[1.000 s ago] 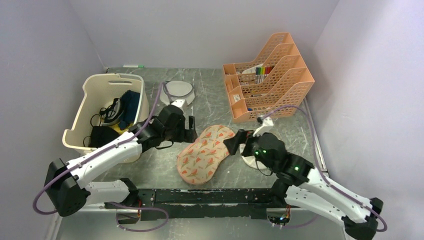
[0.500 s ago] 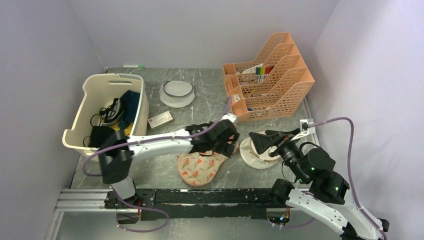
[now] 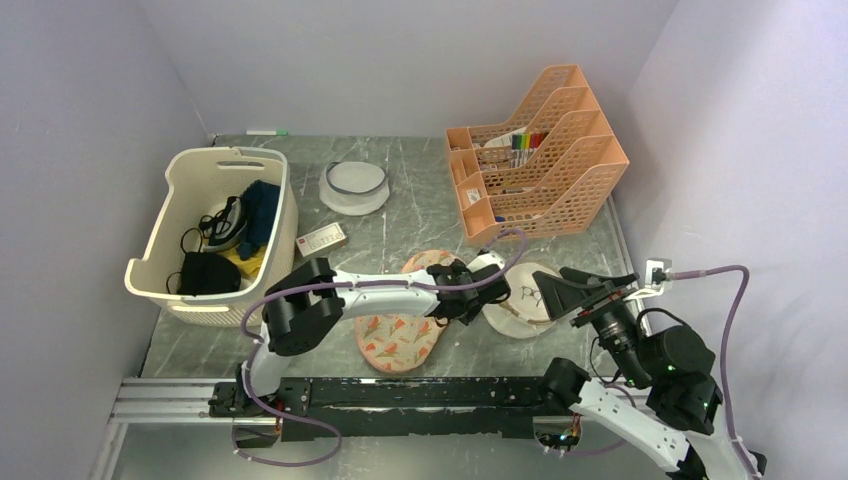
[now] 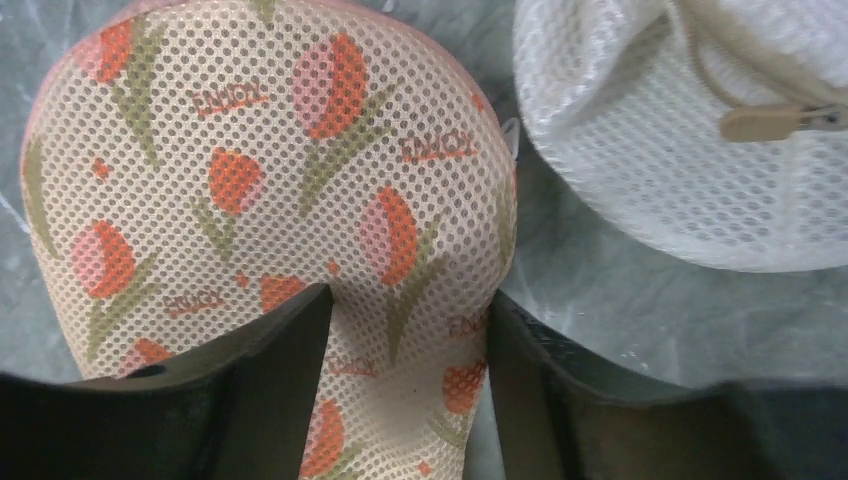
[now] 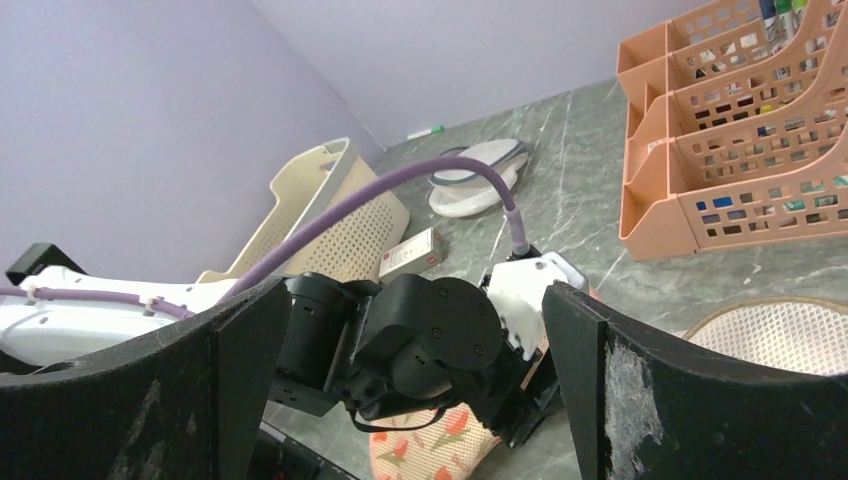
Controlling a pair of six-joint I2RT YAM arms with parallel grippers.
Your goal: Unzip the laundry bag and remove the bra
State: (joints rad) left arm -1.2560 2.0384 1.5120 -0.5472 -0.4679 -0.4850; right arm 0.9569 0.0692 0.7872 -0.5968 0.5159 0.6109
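Down low, the left pincer (image 4: 408, 310) spreads over the laundry bag (image 4: 250, 170).

Was a lab test cell. Plain lilac walls (image 3: 400, 60) boxed the marbled table (image 3: 420, 205) on three sides. Aluminium rail (image 3: 155, 403) ran along its near edge, left arm (image 3: 380, 288) and right arm (image 3: 680, 365) bolted there, purple cabling exposed. Orange file rack (image 3: 545, 160) at far right corner, cream basket (image 3: 200, 170) at left edge.

Here's the laundry bag (image 3: 400, 335), front and centre on the table (image 3: 420, 215).
The left gripper (image 4: 405, 320) sits over its far lobe and a round mesh pouch (image 3: 525, 300) lies just right; basket (image 3: 232, 153) far left, rack (image 3: 560, 190) back right, small box (image 3: 322, 240) between basket and bag.
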